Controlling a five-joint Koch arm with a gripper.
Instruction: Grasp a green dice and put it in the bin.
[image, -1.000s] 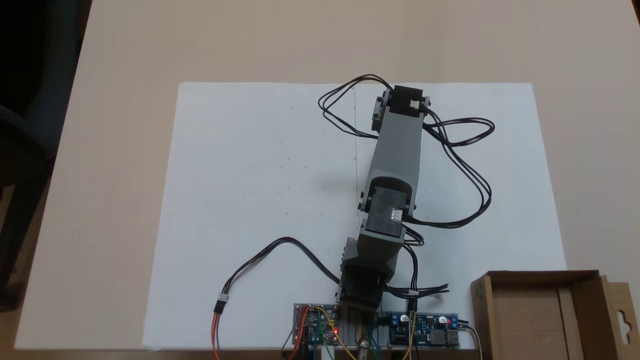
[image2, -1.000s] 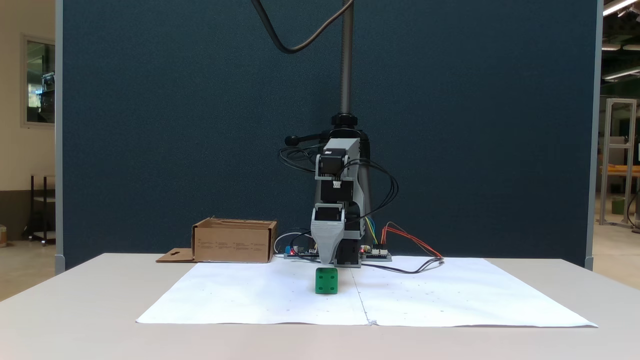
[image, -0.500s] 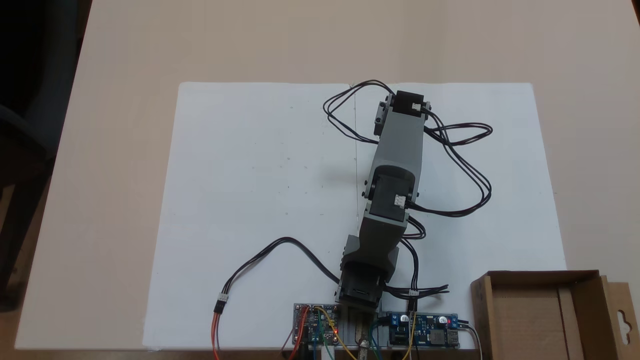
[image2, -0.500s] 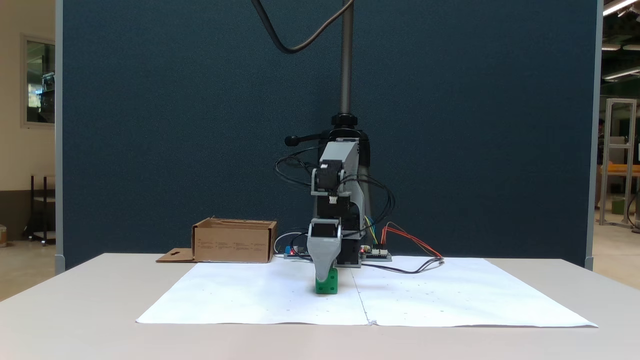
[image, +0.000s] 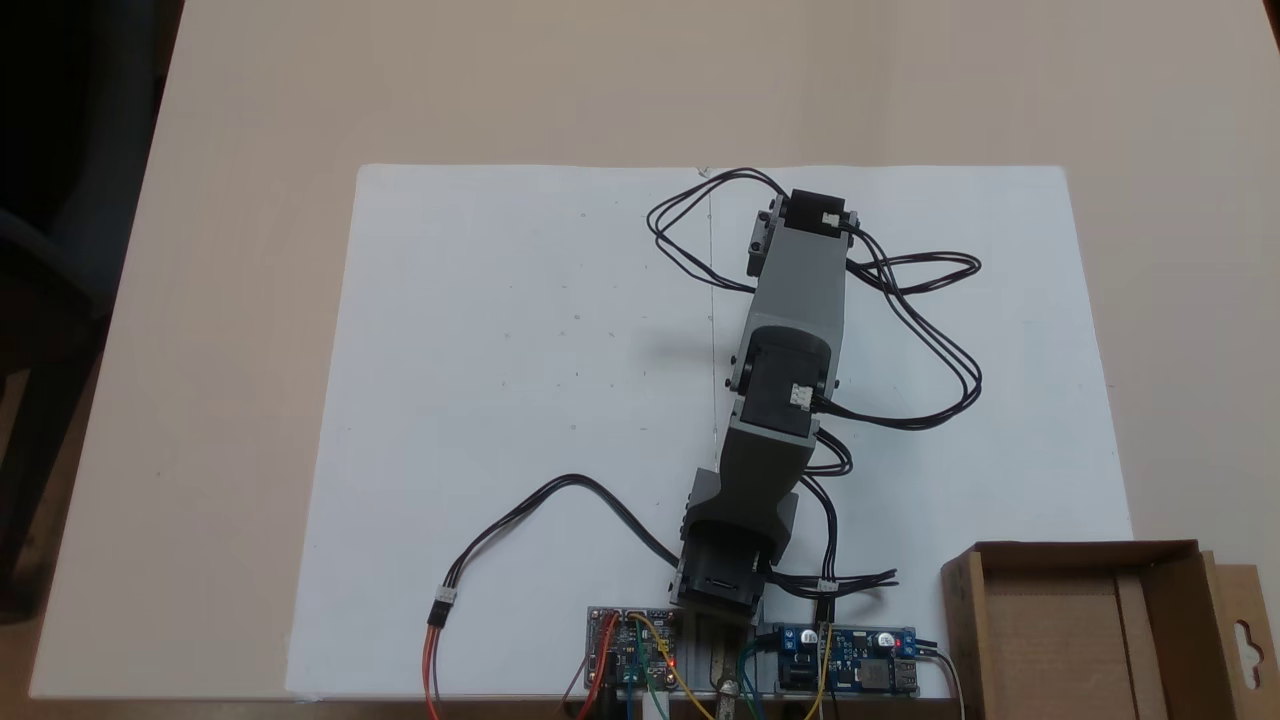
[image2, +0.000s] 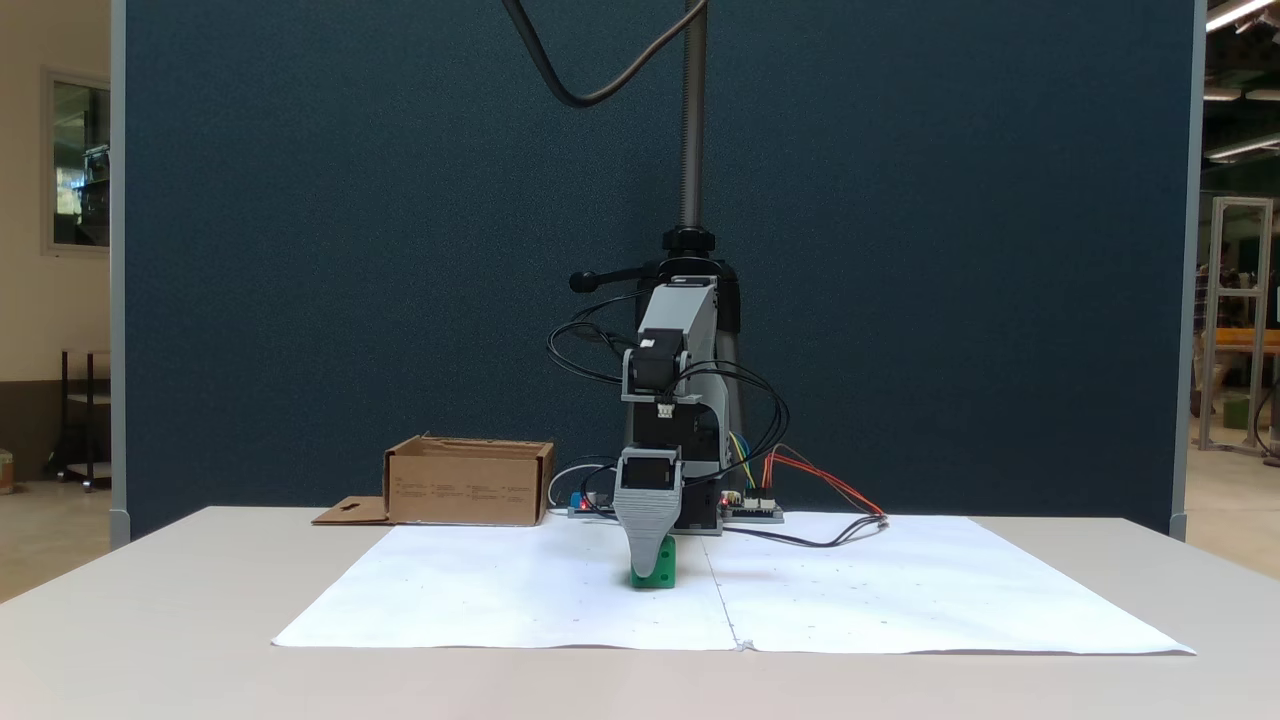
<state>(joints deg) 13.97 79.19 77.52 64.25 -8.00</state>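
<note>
The green dice (image2: 663, 571) sits on the white paper near its middle crease, in front of the arm's base. My gripper (image2: 646, 566) points straight down over it. One grey jaw hangs in front of the dice and covers its left and upper part, with the tip close to the paper. The second jaw lies behind that one, so the gap between them is hidden. From above, the grey arm (image: 795, 290) covers both gripper and dice. The bin (image: 962, 630), a brown cardboard box, stands beside the base, and the bin (image2: 468, 486) is well apart from the dice.
A large white paper sheet (image: 500, 380) covers the middle of the tan table (image: 250, 120). Circuit boards (image: 845, 670) and coloured wires lie at the arm's base. Black cables (image: 930, 330) loop out beside the arm. A dark partition stands behind the table.
The gripper has come down from just above the dice until its front jaw overlaps the cube. The arm's upper joint has dropped and drawn slightly towards the base. The dice has not moved.
</note>
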